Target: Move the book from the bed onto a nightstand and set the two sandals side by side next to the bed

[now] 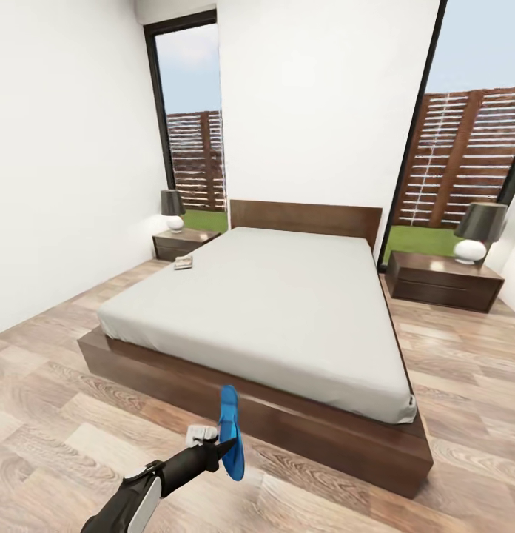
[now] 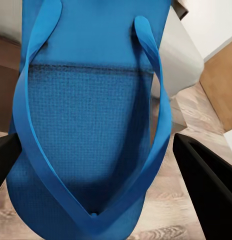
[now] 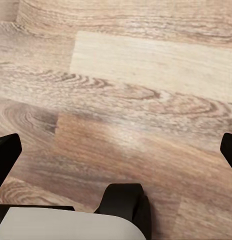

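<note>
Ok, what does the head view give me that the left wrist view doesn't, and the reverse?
Head view alone: the book at the bed's left edge, both nightstands with lamps, and the left arm holding the sandal edge-up before the bed's foot. Left wrist view alone: the sandal's textured footbed and blue straps up close, between dark fingers. Both: the sandal, the bed, the wood floor.

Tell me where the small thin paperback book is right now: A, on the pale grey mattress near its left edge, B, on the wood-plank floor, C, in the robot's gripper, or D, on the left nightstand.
A: the book lies on the bed's mattress near the left edge, short of the dark wooden nightstand.
</note>
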Motion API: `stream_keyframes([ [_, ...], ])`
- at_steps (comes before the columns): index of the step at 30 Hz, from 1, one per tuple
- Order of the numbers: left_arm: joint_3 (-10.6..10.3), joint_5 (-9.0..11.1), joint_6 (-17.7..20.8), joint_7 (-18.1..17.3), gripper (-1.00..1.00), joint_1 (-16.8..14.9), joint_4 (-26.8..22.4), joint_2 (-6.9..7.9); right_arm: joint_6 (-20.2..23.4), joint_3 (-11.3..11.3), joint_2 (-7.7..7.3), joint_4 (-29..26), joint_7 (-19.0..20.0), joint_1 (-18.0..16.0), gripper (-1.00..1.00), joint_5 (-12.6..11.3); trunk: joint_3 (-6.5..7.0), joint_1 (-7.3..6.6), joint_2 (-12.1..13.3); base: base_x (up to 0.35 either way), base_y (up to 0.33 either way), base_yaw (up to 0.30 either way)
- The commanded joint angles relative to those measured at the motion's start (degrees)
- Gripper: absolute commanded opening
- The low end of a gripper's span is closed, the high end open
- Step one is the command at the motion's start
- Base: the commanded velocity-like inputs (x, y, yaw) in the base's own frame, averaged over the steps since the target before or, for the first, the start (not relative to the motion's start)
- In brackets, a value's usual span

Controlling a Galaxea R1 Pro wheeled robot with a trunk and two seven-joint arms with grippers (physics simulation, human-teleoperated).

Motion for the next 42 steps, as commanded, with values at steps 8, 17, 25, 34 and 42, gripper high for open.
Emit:
stream_keyframes([
  [8, 0.08, 0.54, 0.60, -0.24, -1.00, -0.04, 0.06, -0.03, 0.41, -0.18, 0.01, -0.05, 0.31, 0.01, 1.00, -0.48, -0.07, -0.01, -0.02, 0.000, 0.000, 0.266],
  [17, 0.08, 0.54, 0.60, -0.24, -1.00, -0.04, 0.02, -0.01, 0.41, -0.18, 0.01, -0.05, 0.31, 0.01, 1.00, -0.45, -0.07, -0.01, -0.02, 0.000, 0.000, 0.267],
  [25, 0.09, 0.54, 0.60, -0.24, -1.00, -0.04, 0.00, -0.01, 0.41, -0.17, 0.01, -0.05, 0.31, 0.01, 1.00, -0.45, -0.07, -0.01, -0.02, 0.000, 0.000, 0.273],
  [34, 0.18, 0.54, 0.60, -0.24, -1.00, -0.04, -0.04, 0.03, 0.41, -0.18, 0.01, -0.05, 0.31, 0.01, 1.00, -0.45, -0.07, -0.01, -0.02, 0.004, 0.000, 0.279],
  [42, 0.33, 0.54, 0.60, -0.18, -1.00, -0.04, -0.09, 0.17, 0.41, -0.18, 0.01, -0.02, 0.31, 0.01, 1.00, -0.45, -0.07, -0.01, -0.02, 0.253, 0.000, 0.216],
])
